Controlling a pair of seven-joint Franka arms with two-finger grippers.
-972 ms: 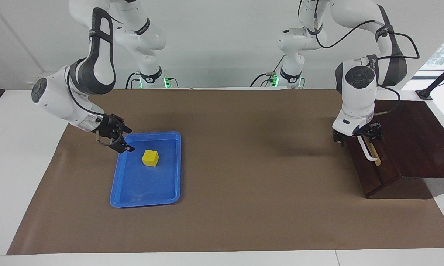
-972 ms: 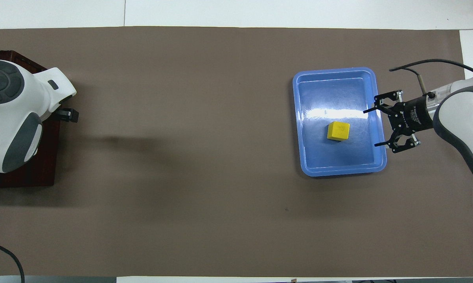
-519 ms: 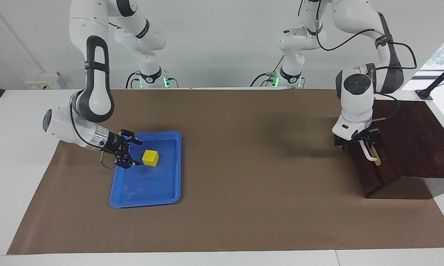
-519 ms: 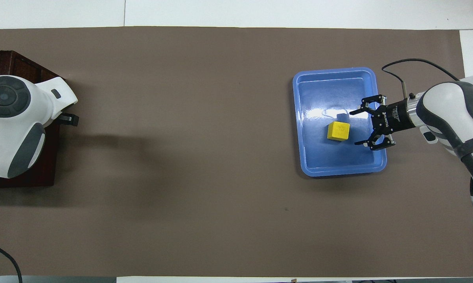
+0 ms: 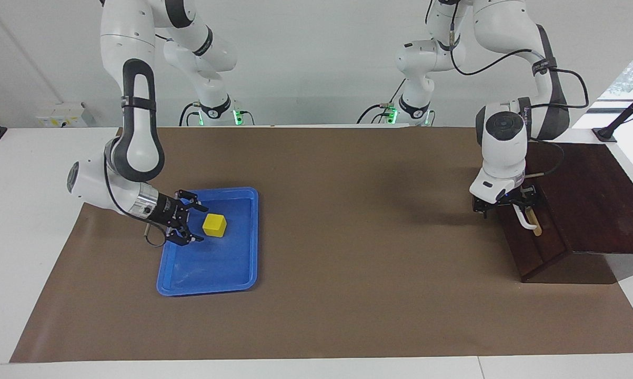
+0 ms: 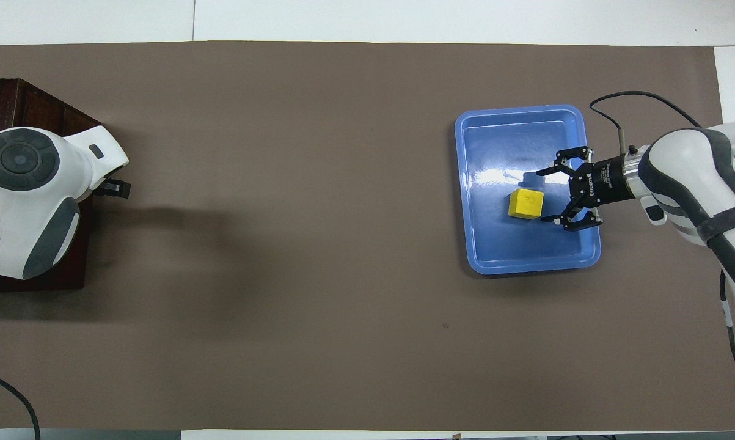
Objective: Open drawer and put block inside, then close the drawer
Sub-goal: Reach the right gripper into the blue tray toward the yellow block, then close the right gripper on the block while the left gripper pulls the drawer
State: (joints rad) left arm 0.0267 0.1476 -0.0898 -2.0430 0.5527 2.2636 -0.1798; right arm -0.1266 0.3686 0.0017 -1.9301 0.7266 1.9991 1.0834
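The yellow block [image 5: 214, 225] lies in a flat blue tray [image 5: 242, 284] toward the right arm's end of the table; it also shows in the overhead view [image 6: 525, 203]. My right gripper [image 5: 199, 225] is open and low inside the tray [image 6: 520, 110], its fingertips just beside the block, apart from it [image 6: 545, 196]. The dark wooden drawer [image 5: 538, 248] looks closed in its dark box [image 5: 595, 195] at the left arm's end. My left gripper [image 5: 505, 203] is at the white handle [image 5: 528, 221]. In the overhead view the left arm hides the handle.
A brown mat [image 5: 358, 237] covers the table between tray and box. The dark box [image 6: 13, 101] shows partly under the left arm [image 6: 25, 195]. White table edges surround the mat.
My right gripper has dropped into the tray and moved up to the block, still open. My left gripper has sunk a little at the handle. Block and drawer have not moved.
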